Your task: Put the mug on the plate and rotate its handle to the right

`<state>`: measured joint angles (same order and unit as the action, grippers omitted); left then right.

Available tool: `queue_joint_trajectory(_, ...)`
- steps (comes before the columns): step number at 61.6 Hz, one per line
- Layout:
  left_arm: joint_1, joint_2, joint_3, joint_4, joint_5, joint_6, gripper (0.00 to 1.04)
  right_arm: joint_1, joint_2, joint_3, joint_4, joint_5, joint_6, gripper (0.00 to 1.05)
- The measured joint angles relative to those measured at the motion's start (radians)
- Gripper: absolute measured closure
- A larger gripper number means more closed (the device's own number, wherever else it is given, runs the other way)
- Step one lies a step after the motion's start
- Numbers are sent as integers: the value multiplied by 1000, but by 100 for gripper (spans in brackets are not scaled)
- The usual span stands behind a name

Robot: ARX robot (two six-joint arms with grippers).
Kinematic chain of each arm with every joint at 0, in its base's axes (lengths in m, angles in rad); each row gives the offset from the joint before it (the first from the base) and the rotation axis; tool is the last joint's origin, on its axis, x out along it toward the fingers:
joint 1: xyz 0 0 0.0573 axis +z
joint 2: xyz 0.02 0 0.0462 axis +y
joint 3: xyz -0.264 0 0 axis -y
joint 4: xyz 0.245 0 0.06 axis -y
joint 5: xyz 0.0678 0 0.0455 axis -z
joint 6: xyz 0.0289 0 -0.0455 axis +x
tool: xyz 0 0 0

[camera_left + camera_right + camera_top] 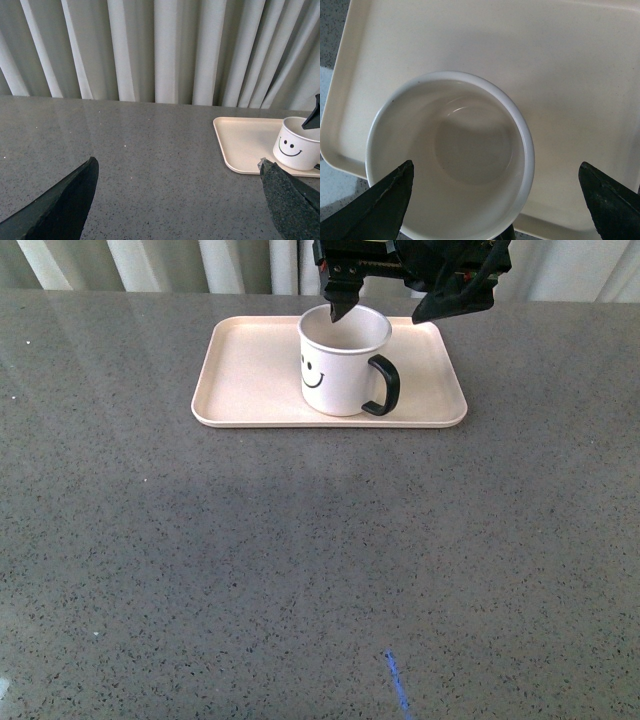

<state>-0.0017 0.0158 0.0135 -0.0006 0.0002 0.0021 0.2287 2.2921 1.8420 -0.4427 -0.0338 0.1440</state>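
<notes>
1 mug (340,365), upright on the plate (250,370), handle (384,386) at its right-front; right gripper (378,316), nearer, hangs just above the mug, jaws spread wide, 1 tip over its mouth; left gripper (177,161), likewise spread, well apart from the mug.

mug (340,365) upright on plate (250,380), handle (383,386) pointing right

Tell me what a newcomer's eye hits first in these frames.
The smiley-face mug stands upright on the pale plate at the far side of the grey table. Its black handle points right in the front view. The right gripper hangs just above it, jaws spread wide.
</notes>
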Motion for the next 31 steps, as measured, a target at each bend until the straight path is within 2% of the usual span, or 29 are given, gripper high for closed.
queue_joint_trajectory(17,0,0,0,0,0,0,9,1,44,35,-22,13,27,9)
queue_joint_trajectory(31,0,0,0,0,0,0,9,5,45,38,-26,22,38,13)
